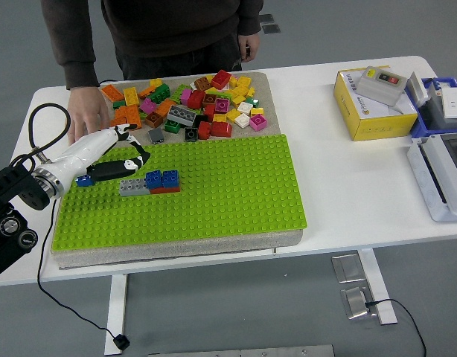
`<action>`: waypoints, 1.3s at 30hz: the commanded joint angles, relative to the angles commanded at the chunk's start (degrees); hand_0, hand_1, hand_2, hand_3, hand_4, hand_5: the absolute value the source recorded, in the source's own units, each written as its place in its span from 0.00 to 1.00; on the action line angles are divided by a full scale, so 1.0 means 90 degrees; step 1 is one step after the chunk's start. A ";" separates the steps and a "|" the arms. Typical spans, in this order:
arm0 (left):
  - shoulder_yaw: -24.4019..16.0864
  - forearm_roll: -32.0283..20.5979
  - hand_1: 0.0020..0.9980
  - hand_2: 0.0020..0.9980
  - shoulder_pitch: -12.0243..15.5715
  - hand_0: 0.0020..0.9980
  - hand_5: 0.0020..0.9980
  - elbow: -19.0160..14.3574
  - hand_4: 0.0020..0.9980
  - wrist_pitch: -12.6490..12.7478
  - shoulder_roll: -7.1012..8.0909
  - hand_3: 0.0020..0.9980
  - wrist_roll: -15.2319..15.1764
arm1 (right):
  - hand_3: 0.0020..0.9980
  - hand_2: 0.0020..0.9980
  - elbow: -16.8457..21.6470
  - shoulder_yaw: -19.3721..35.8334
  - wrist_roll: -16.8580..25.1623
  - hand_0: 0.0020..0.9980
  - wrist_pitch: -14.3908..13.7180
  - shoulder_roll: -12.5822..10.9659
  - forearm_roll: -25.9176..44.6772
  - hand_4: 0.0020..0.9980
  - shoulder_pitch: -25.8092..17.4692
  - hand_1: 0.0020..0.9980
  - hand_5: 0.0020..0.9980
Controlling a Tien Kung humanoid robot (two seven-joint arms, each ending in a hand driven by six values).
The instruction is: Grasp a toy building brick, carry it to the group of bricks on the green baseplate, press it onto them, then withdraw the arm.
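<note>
White table [347, 186], seen from above. On it, a large green baseplate [228, 193] resting on a grey mat [269, 100]. Behind the baseplate, on the mat's far part, a loose pile of bricks [191, 104] in orange, yellow, red, green, pink, grey and white. At right, a yellow box [366, 111] with a grey switch unit [382, 83] on top, and blue and grey trays [440, 156] at the table's right edge.

At the far side, a person in a dark top [161, 30]; one hand [87, 115] flat on the table beside the pile's left end.

From the lower left, a black arm with a white left hand [102, 156] reaching over the baseplate's left part. Fingers [113, 169] loosely extended, dark tips pointing right, just behind the brick group; a small blue piece [84, 180] close under the palm, hold on it impossible to tell.

On the baseplate, left of centre, the group [150, 182]: a grey brick, then two blue bricks on a red one.
</note>
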 joint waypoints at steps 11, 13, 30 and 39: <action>0.0233 0.0147 1.00 1.00 0.0019 1.00 0.88 0.0986 0.54 0.0390 -0.0596 0.62 -0.0315 | 0.66 0.67 -0.0004 0.0012 -0.0008 0.64 0.0010 0.0013 -0.0045 0.51 0.0014 0.57 1.00; 0.0277 0.0175 1.00 1.00 0.0015 1.00 0.88 0.1094 0.54 0.0414 -0.0658 0.62 -0.0332 | 0.66 0.67 -0.0004 0.0017 -0.0011 0.64 0.0010 0.0015 -0.0055 0.51 0.0013 0.57 1.00; 0.0521 0.0177 1.00 1.00 0.0003 1.00 0.87 0.1575 0.54 0.0502 -0.0852 0.62 -0.0391 | 0.66 0.67 0.0002 0.0091 -0.0052 0.64 0.0002 0.0032 -0.0172 0.51 0.0009 0.57 1.00; 0.0623 0.0098 1.00 1.00 -0.0010 1.00 0.88 0.1691 0.54 0.0525 -0.0955 0.62 -0.0409 | 0.66 0.67 0.0002 0.0075 -0.0044 0.64 0.0005 0.0039 -0.0153 0.51 0.0015 0.57 1.00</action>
